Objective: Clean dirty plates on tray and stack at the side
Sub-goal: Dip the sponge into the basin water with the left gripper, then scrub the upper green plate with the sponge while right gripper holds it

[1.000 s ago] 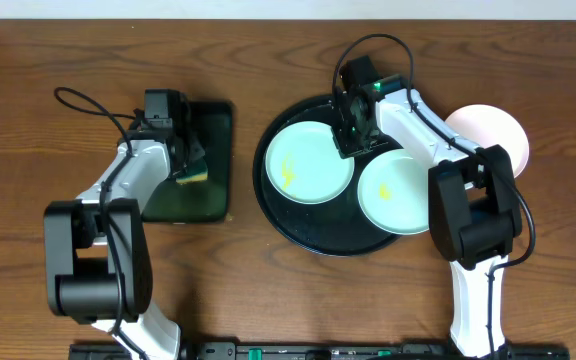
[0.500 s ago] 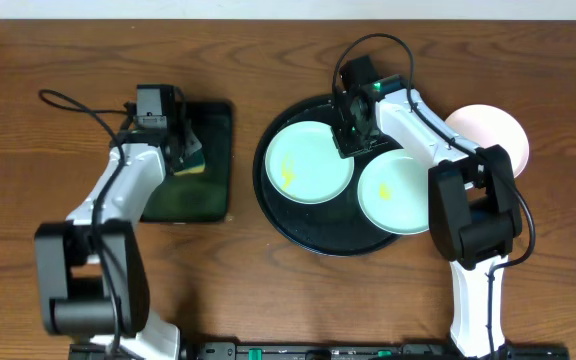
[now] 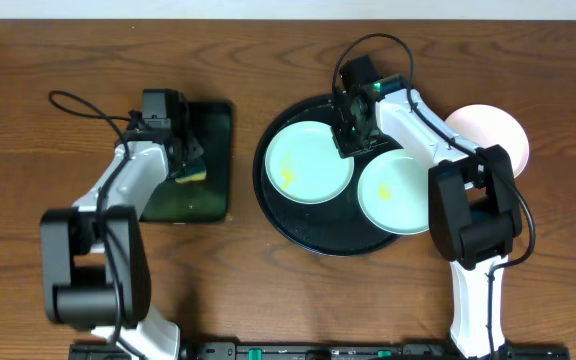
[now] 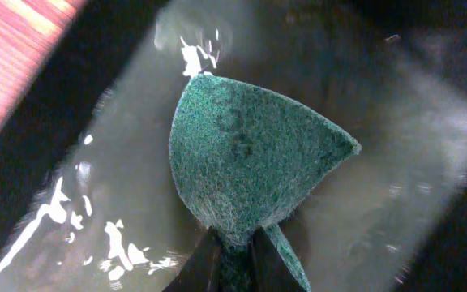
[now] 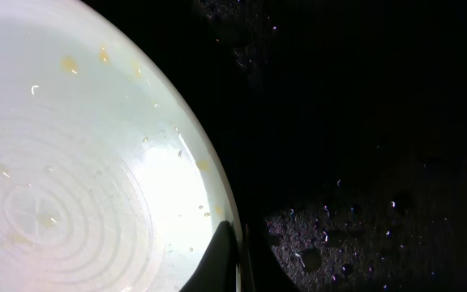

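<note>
The round black tray [image 3: 308,232] holds two pale mint plates. The left one [image 3: 303,165] has yellow smudges; the right one [image 3: 396,195] is partly under my right arm. My right gripper [image 3: 351,138] is shut on the far right rim of the left plate; in the right wrist view its fingertips [image 5: 224,243] pinch that rim, with the plate [image 5: 79,162] lying on the tray [image 5: 363,122]. A pale pink plate [image 3: 493,132] lies on the table right of the tray. My left gripper [image 3: 189,163] is shut on a green scouring sponge [image 4: 250,158] over the rectangular tray.
The narrower black rectangular tray [image 3: 213,195] lies left of the round tray and holds shallow water [image 4: 96,235]. The sponge's yellow side [image 3: 197,177] shows from above. The left arm's cable [image 3: 88,103] loops over the table at the far left.
My left gripper with the sponge shifted away along the rectangular tray, then came back to about where it was. The right gripper and the plates have not moved.
</note>
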Controlling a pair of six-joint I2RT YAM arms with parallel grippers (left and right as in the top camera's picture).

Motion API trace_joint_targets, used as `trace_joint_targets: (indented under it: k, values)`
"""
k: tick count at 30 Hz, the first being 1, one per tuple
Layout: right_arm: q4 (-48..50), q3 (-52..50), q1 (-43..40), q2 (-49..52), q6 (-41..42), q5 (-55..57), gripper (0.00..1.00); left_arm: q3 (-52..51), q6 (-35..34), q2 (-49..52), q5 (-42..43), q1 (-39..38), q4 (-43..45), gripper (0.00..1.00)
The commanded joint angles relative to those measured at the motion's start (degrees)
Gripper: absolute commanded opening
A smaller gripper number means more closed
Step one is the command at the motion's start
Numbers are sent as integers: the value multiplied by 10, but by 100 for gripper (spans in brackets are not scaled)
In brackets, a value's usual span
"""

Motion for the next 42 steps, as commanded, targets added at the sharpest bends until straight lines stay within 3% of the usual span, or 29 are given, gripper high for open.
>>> trace_joint_targets:
  k: [1,9,16,23,27,31,38,42]
  values:
    - [1,1,4,-10,-11,5,1,-1,-5,-75,2,2,-7,7]
    - [12,-7,4,-10,-16,6,2,-1,-6,-197,119,-4,-56,8]
    - [27,-22,4,-10,-2,6,1,-1,-26,-196,238,-59,-62,7]
    - [26,-19,1,-12,43,15,1,-1,-73,-157,217,-165,-30,7]
    - [24,-18,0,-20,45,15,1,-1,-154,-114,159,-220,-9,8]
    - [15,-18,0,-23,44,26,1,-1,-187,-58,152,-265,44,7]
    - [6,-18,0,-23,41,32,1,-1,-260,20,71,-301,118,7]
    - [9,-18,0,-23,40,32,1,-1,-263,43,37,-303,159,7]
